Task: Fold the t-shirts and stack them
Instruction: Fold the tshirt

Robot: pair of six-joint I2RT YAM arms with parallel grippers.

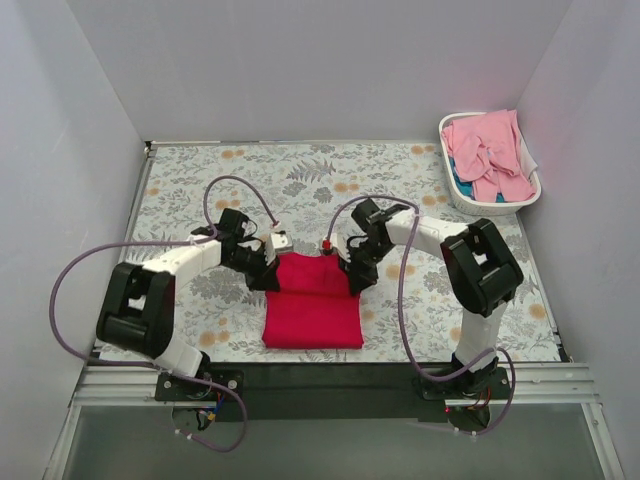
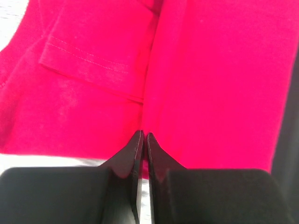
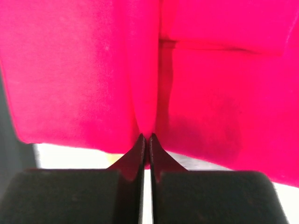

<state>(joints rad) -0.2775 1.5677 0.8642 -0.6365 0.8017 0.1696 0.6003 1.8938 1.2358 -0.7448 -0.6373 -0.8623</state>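
Observation:
The crimson red t-shirt (image 1: 313,305) lies partly folded on the table's near middle. My left gripper (image 1: 268,281) is shut on its upper left edge; in the left wrist view the fingertips pinch a fold of red cloth (image 2: 93,84) at my left gripper (image 2: 143,135). My right gripper (image 1: 356,283) is shut on the upper right edge; the right wrist view shows red cloth (image 3: 79,70) pinched at my right gripper (image 3: 146,136). The upper part of the shirt is lifted between the two grippers. Pale pink t-shirts (image 1: 488,152) lie heaped in the basket.
A white plastic laundry basket (image 1: 460,196) stands at the far right against the wall. The table has a grey floral cloth (image 1: 300,175). White walls close in the left, back and right. A black strip (image 1: 320,376) runs along the near edge.

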